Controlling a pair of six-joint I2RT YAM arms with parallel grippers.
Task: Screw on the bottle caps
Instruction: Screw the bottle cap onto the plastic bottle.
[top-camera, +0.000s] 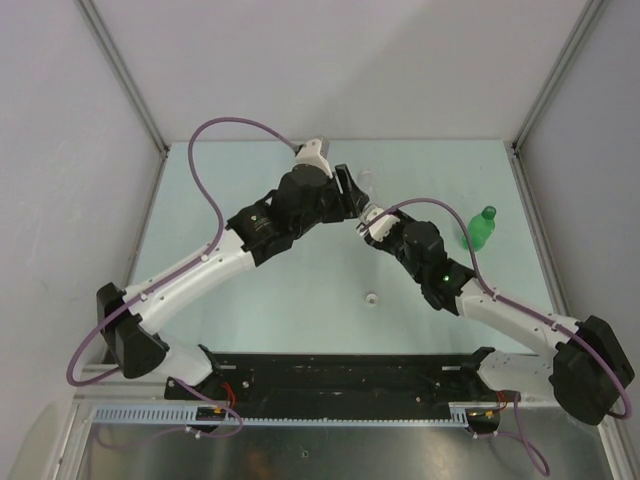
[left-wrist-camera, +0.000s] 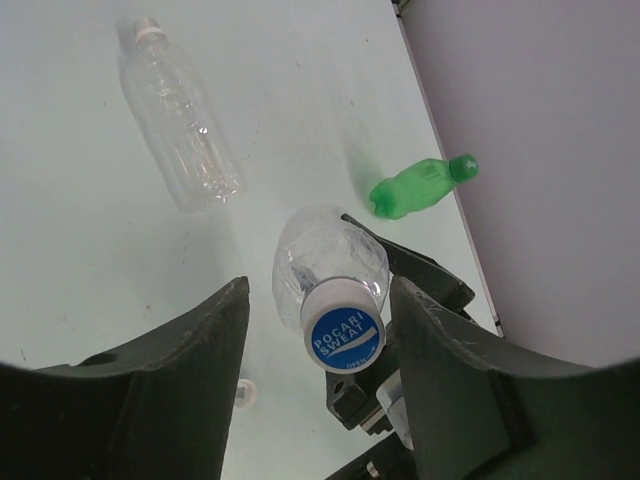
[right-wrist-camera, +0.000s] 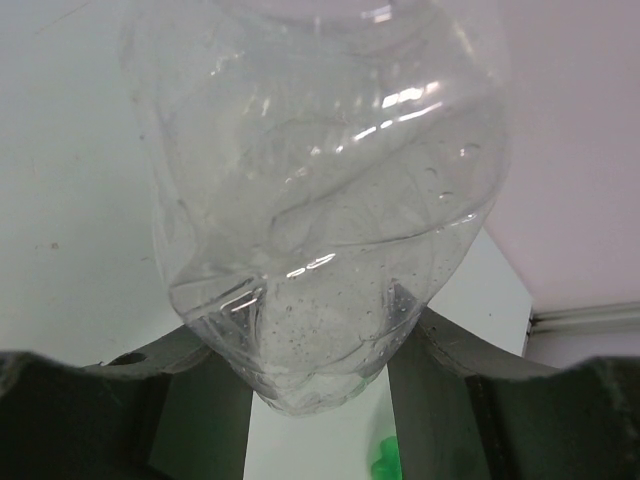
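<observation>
- Left tool (top-camera: 354, 195) and right tool (top-camera: 372, 222) stood close together above the far middle of the pale green surface (top-camera: 300, 310).
- Clear bottle (top-camera: 363, 179), partly visible, just beside the left tool.
- Green bottle (top-camera: 481, 228) stood upright near the right edge.
- White cap (top-camera: 370, 297) lay alone, nearer the arm bases.

From my screen the work surface is a pale green table top (top-camera: 300, 300), boxed in on the left, back and right by plain pale walls (top-camera: 60, 150). An aluminium post (top-camera: 121, 72) rises at the back-left corner and a second post (top-camera: 558, 72) at the back-right. Along the near edge I see a black mounting plate (top-camera: 340, 375), just in front of it a slotted grey cable duct (top-camera: 330, 413), and nearest me a brushed metal sheet (top-camera: 330, 452). On my left wrist feed the right-hand wall (left-wrist-camera: 540, 130) meets the table along a slanting line.
</observation>
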